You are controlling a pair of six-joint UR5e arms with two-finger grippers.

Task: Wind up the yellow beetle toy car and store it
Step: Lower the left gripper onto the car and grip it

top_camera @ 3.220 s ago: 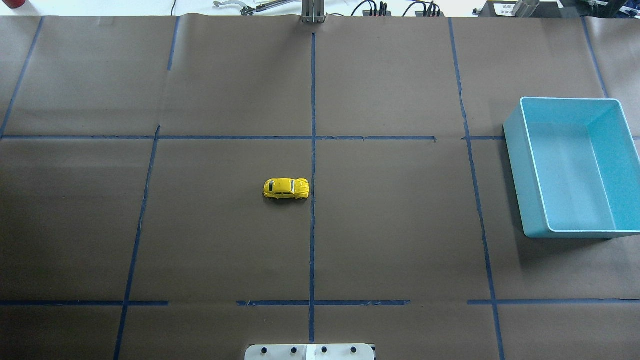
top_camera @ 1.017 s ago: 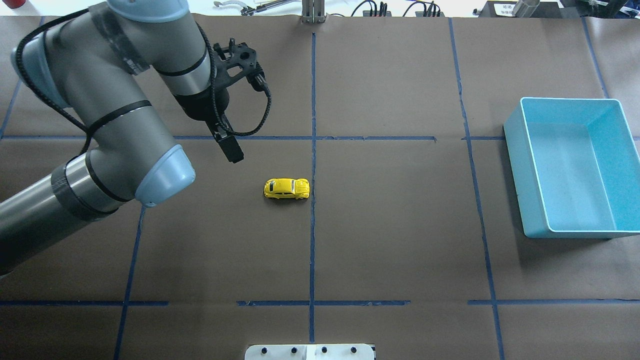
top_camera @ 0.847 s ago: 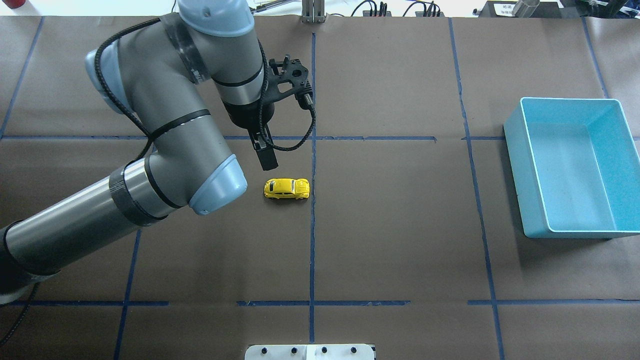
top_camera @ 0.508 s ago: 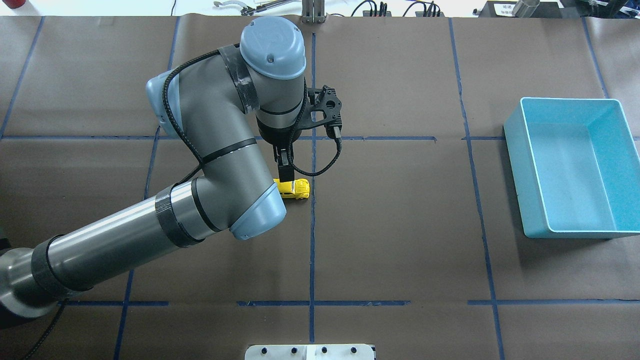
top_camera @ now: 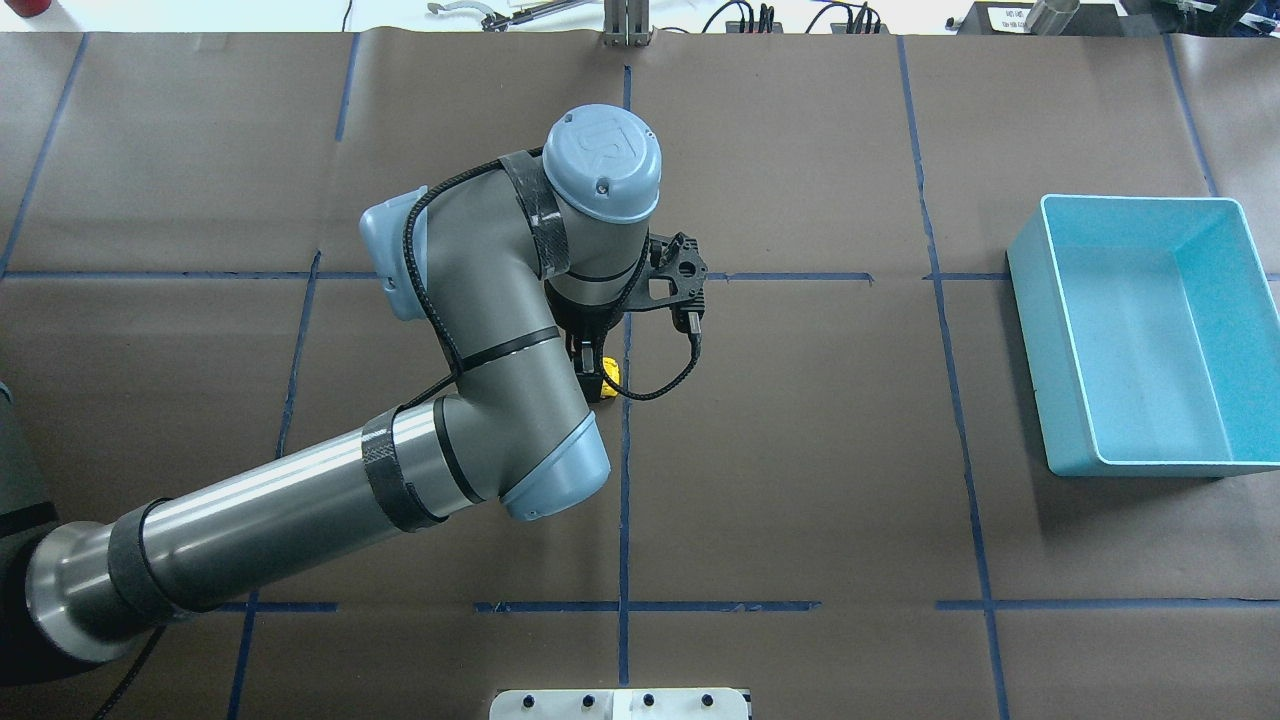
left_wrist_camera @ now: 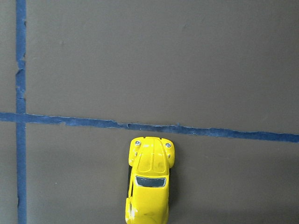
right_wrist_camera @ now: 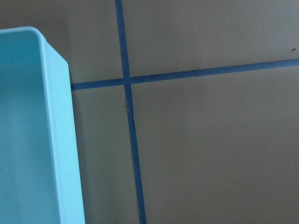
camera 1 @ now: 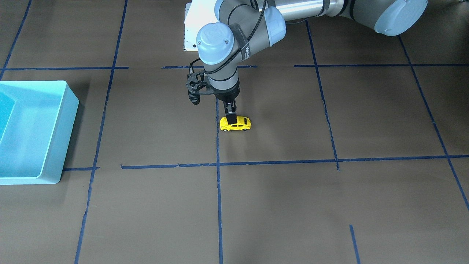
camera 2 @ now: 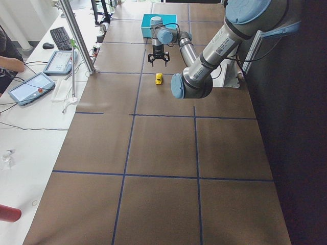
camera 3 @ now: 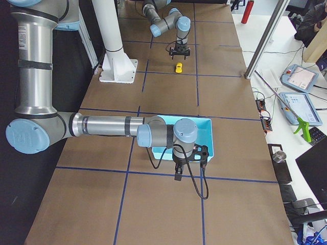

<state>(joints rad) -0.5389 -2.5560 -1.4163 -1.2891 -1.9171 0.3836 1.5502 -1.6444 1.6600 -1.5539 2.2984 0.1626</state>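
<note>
The yellow beetle toy car point(camera 1: 236, 124) stands on its wheels on the brown table, beside a blue tape line. My left gripper point(camera 1: 231, 121) points straight down and hangs just over the car's middle, open, with nothing in it. In the overhead view the left arm hides most of the car point(top_camera: 608, 372). The left wrist view shows the car point(left_wrist_camera: 148, 186) at the bottom edge, nose toward a tape line. The light blue bin point(top_camera: 1040, 330) stands far off at the table's right and looks empty. My right gripper point(camera 3: 178, 176) hangs beside the bin; I cannot tell if it is open.
Blue tape lines point(top_camera: 625, 480) split the brown paper into squares. The right wrist view shows the bin's rim point(right_wrist_camera: 60, 140) and a tape crossing. A white base plate point(camera 1: 190, 33) lies under the robot. Tablets and a keyboard lie on a side bench point(camera 2: 30, 87).
My left arm came in from the left and swung over the table's middle. Its gripper now stands over the car. The car and the bin have not moved.
</note>
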